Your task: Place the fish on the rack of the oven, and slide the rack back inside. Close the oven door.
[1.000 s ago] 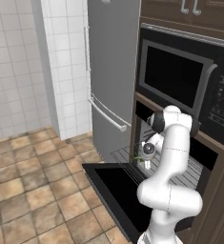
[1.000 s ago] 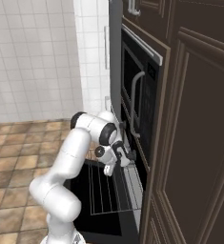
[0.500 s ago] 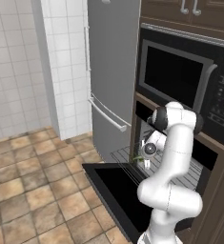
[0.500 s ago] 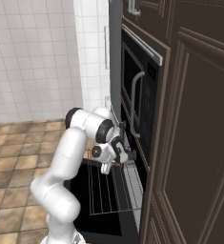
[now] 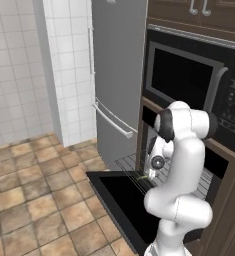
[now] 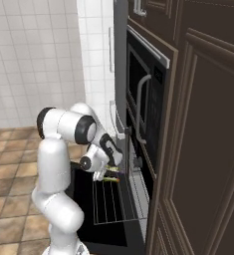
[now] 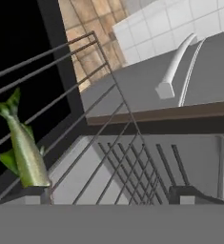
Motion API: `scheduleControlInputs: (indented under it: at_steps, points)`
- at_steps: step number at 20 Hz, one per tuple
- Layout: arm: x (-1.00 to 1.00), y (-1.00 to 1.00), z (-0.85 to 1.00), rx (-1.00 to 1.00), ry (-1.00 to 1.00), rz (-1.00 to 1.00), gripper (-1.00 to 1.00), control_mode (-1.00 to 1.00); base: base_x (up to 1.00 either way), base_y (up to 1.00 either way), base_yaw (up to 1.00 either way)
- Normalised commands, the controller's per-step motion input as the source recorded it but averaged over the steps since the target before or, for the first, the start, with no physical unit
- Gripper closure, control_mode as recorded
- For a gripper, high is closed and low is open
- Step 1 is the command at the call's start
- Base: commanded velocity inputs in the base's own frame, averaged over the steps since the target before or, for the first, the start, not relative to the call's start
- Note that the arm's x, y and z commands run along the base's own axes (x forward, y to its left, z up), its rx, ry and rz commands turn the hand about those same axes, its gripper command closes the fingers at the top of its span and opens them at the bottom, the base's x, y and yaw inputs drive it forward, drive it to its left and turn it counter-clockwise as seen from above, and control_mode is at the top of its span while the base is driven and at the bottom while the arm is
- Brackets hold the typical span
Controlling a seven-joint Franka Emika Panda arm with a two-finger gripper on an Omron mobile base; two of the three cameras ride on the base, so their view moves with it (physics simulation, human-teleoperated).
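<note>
the gripper (image 7: 111,193) is being held wide, its two dark fingertips (image 7: 30,193) standing far apart at the bottom of the hand view with nothing clamped between them. the fish (image 7: 22,145) is lying on the rack (image 7: 111,138), just above one fingertip, its tail pointing away from the gripper; whether it is touching that fingertip cannot be told. in the right base view the fish (image 6: 111,178) is seen as a small green strip at the far end of the rack (image 6: 111,201), directly under the gripper (image 6: 110,172). the rack is being carried pulled out over the oven door (image 5: 124,200), which is lying open and flat. in the left base view the gripper (image 5: 150,172) is hanging just above the rack (image 5: 134,165), in front of the oven (image 5: 154,150). above the oven the microwave (image 5: 194,85) is mounted, and beside the oven the grey fridge (image 5: 116,75) is standing.
</note>
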Motion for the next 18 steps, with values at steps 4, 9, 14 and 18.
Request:
scheduleControlInputs:
  at_steps: [4,9,14,18]
  points:
    - [-0.97,-0.07,0.64,0.0,-0.27,0.02,-1.0,-1.0,0.0,0.0,0.0]
    - [-0.89,-0.43,0.59,0.0,-0.29,0.01,-1.0,-1.0,0.0,0.0,0.0]
    - [-0.97,-0.02,0.62,0.0,-0.16,0.04,-1.0,-1.0,0.0,0.0,0.0]
    - [-0.58,0.0,0.87,0.03,-0.09,0.04,-1.0,-1.0,0.0,0.0,0.0]
